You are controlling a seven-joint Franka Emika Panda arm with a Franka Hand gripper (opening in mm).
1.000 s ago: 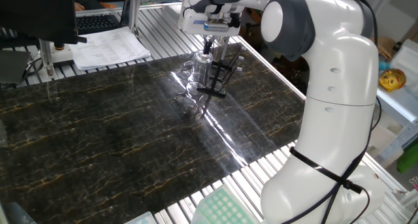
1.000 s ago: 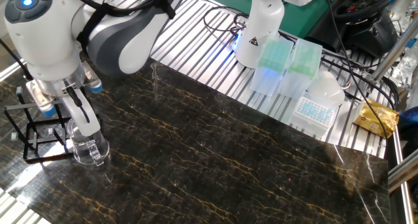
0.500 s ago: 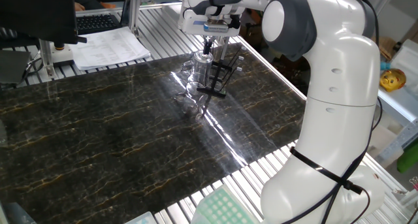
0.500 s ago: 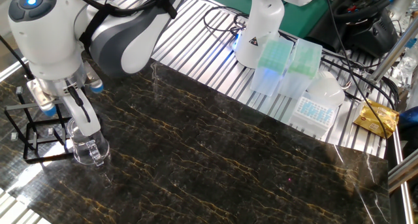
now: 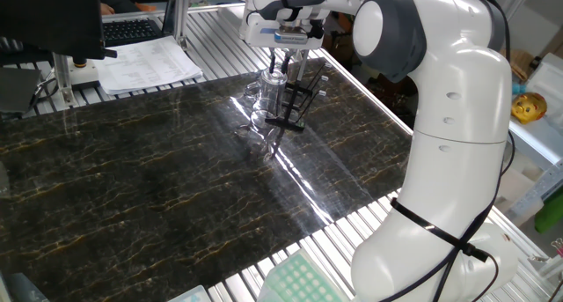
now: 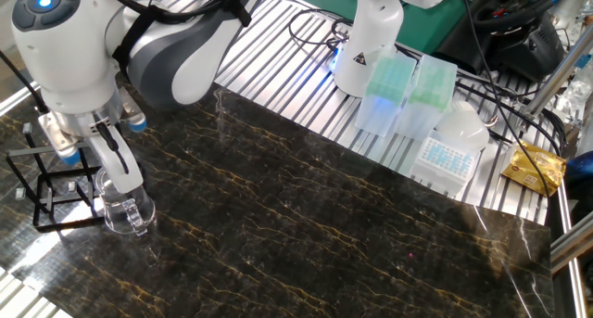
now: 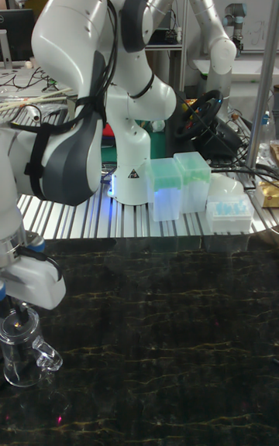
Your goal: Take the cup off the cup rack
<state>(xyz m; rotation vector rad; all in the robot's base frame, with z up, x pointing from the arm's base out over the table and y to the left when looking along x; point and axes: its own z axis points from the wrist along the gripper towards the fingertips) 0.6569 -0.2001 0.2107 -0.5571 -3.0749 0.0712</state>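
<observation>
Standing upright on the dark marbled desk [image 6: 306,216], the cup [image 6: 123,207] sits just beside the cup rack [image 6: 46,184], at the desk's left end in the other fixed view. The gripper [image 6: 113,165] hangs directly over the cup, its fingers [image 6: 121,168] reaching down to the rim. Whether the fingers are clamped on the rim or apart cannot be told.
</observation>
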